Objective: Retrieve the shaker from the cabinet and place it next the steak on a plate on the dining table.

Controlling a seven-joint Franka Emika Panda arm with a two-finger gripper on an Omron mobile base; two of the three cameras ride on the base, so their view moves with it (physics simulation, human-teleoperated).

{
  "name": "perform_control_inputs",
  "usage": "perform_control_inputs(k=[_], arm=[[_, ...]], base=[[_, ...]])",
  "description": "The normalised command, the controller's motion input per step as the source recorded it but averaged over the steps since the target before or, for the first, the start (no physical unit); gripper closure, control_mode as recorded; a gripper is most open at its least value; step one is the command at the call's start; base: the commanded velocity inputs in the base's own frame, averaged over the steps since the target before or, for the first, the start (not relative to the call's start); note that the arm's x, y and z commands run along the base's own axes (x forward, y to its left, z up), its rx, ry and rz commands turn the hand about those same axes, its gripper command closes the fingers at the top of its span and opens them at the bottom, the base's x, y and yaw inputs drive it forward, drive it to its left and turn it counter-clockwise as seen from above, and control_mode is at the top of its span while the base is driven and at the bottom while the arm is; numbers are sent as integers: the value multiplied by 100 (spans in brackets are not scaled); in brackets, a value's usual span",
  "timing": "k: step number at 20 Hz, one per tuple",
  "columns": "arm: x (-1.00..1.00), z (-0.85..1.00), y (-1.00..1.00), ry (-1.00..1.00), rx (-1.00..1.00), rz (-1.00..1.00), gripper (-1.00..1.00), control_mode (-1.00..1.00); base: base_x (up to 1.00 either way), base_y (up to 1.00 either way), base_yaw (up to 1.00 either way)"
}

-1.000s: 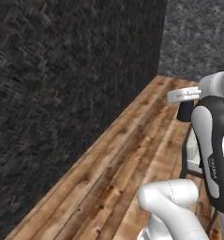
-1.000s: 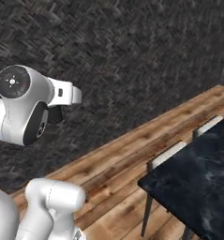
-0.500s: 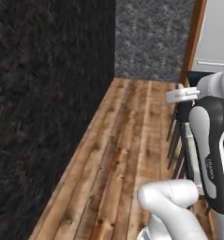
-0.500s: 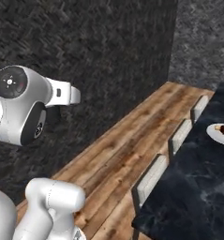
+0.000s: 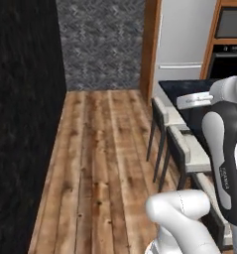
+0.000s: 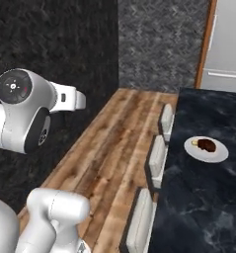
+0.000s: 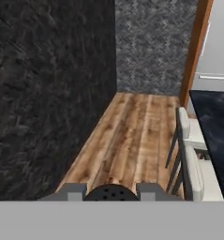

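Note:
In the hand view my gripper is shut on the shaker. Its round black top with small holes shows between the two grey fingers. The dining table, black marble with white veins, lies to the right. On it sits the white plate with the dark steak. The table's edge also shows in the left base view and the hand view. The gripper is well off from the plate, over the wooden floor. The cabinet is in view.
Pale chairs line the table's near side. A dark stone wall runs along the left of the wooden floor. A grey fridge and an oven stand at the far end.
The whole picture has swung as the base turned: the plate and fridge have come into view. The gripper stays shut on the shaker.

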Motion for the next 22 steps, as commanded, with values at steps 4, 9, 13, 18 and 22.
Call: perform_control_inputs(k=[4, 9, 13, 18, 22], arm=[[0, 0, 0, 0, 0, 0, 100, 100], [0, 0, 0, 0, 0, 0, 100, 100], [0, 0, 0, 0, 0, 0, 100, 100], [0, 0, 0, 0, 0, 0, 100, 100], [0, 0, 0, 0, 0, 0, 100, 100]], base=[[100, 36, -53], [84, 16, -53], [66, 0, -53], [53, 0, -55], [67, 0, -56]])
